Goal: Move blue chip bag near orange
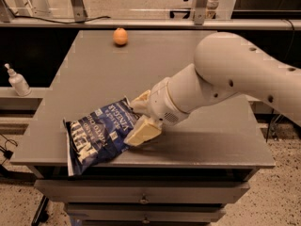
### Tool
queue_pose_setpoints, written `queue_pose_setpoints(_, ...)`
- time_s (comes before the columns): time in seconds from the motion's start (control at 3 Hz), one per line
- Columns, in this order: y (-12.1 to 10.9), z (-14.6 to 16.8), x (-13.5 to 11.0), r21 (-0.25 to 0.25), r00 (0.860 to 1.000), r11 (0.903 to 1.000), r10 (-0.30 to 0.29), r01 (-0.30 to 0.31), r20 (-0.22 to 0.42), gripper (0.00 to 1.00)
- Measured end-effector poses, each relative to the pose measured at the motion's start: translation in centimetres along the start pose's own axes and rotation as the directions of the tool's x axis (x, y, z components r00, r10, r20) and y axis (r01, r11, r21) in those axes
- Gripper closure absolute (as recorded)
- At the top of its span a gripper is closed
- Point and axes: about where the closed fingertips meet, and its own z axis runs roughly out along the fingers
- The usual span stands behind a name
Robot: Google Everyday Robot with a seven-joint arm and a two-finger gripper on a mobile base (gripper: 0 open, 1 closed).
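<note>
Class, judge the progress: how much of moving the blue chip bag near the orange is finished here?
Done: nothing yet; the blue chip bag lies front-left, the orange far back. Under way: the hand, open, straddles the bag's right edge. Left: grasp, carry, release.

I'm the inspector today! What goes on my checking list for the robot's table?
Surface: grey table, with drawers underneath.
Job's things: blue chip bag lies at the front left corner; orange sits at the far end, well apart from it.
Clutter: white pump bottle on a ledge left of the table.
Grippers: gripper open, at the bag's right end, a finger on each side.
Cables: black cable on the floor, left.
Surroundings: metal frame posts behind the table.
</note>
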Motion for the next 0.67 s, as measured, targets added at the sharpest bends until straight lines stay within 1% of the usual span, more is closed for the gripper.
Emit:
queue_pose_setpoints(0.33,-0.01,-0.09,0.07,0.012,1.000,0.9998,0.018,-0.018,0.001,0.72)
queue_pose_setpoints(0.67,-0.39,-0.67,-0.21,0.029,1.000,0.9993,0.022,-0.022,0.007,0.95)
